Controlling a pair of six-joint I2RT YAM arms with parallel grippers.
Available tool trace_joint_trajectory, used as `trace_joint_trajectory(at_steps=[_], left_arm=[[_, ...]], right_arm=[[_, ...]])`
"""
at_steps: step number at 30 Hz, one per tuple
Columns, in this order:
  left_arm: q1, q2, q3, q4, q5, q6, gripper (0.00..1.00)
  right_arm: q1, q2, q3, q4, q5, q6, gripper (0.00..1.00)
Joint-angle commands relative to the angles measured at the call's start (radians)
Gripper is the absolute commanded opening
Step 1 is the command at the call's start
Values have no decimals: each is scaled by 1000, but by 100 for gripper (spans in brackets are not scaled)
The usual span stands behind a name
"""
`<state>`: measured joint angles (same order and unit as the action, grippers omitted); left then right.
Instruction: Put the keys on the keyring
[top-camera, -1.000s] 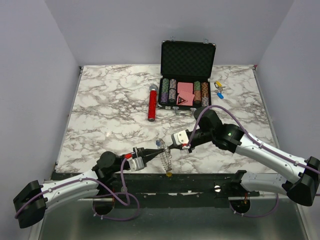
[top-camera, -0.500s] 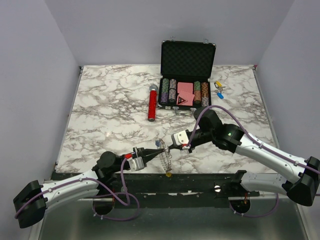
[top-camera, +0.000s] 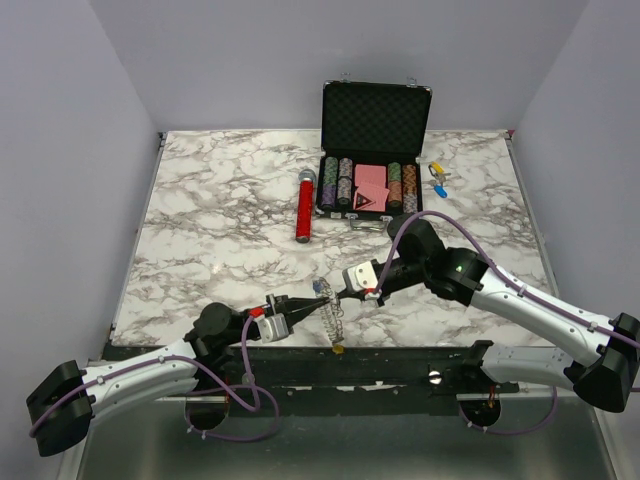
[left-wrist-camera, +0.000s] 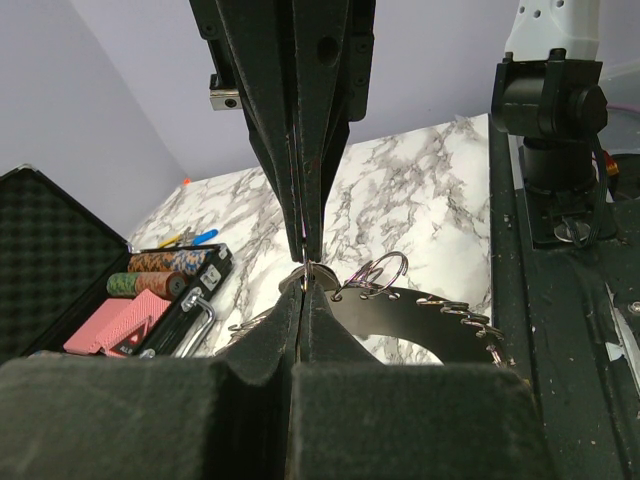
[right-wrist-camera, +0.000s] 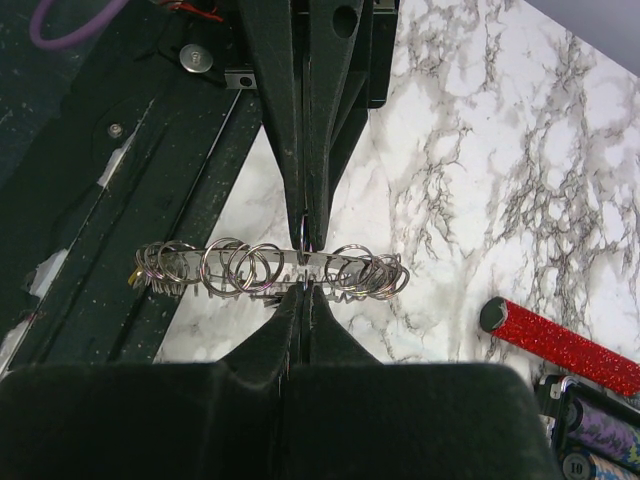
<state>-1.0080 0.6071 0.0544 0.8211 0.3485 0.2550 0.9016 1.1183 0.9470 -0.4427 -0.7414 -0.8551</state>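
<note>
Silver keyring (top-camera: 334, 322) upright | left gripper (top-camera: 315, 300), right gripper (top-camera: 337, 294) both clamped on it | nothing moved

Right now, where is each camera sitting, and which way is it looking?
Top external: high behind the robot, looking down on the table, poker case at the far side; left arm and right arm show.
Left wrist: on the left arm, facing right; its shut left end effector shows.
Right wrist: on the right arm, facing left; its shut right end effector shows.
Shared: both wrist views see the keyring pinched between both end effectors.
</note>
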Motion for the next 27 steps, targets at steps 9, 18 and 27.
trace_joint_trajectory(at_steps=[9,18,27], left_arm=[[3,2,-34,35,4,7,0],[3,11,-34,46,9,4,0],[3,16,-34,55,7,6,0]], right_arm=[[5,-3,9,-8,-32,-13,0],[5,0,6,-4,-47,-10,1],[5,2,4,-7,-58,-9,0]])
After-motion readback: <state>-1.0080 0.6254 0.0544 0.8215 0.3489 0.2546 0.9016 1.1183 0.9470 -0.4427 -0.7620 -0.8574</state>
